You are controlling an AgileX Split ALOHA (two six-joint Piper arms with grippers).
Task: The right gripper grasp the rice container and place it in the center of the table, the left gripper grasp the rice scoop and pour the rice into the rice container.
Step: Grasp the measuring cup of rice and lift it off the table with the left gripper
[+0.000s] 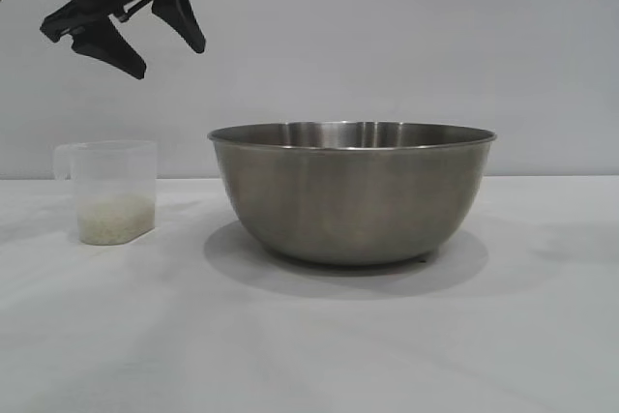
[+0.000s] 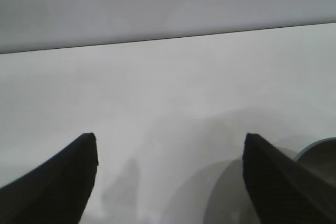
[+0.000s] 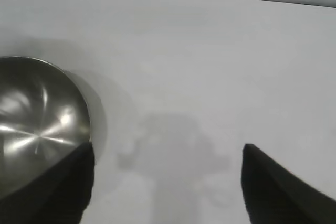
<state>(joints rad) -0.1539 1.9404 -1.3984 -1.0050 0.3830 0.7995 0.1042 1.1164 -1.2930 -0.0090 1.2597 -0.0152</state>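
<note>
The rice container, a big steel bowl, stands near the middle of the white table. Left of it stands the rice scoop, a frosted plastic cup with rice in its bottom. My left gripper hangs open in the air above the scoop, apart from it, with nothing between its fingers. In the left wrist view the left gripper shows only table between its jaws, and the bowl's rim sits off to one side. My right gripper is open over bare table beside the rice container; it is outside the exterior view.
A plain pale wall runs behind the table. Bare tabletop lies in front of the bowl and to its right.
</note>
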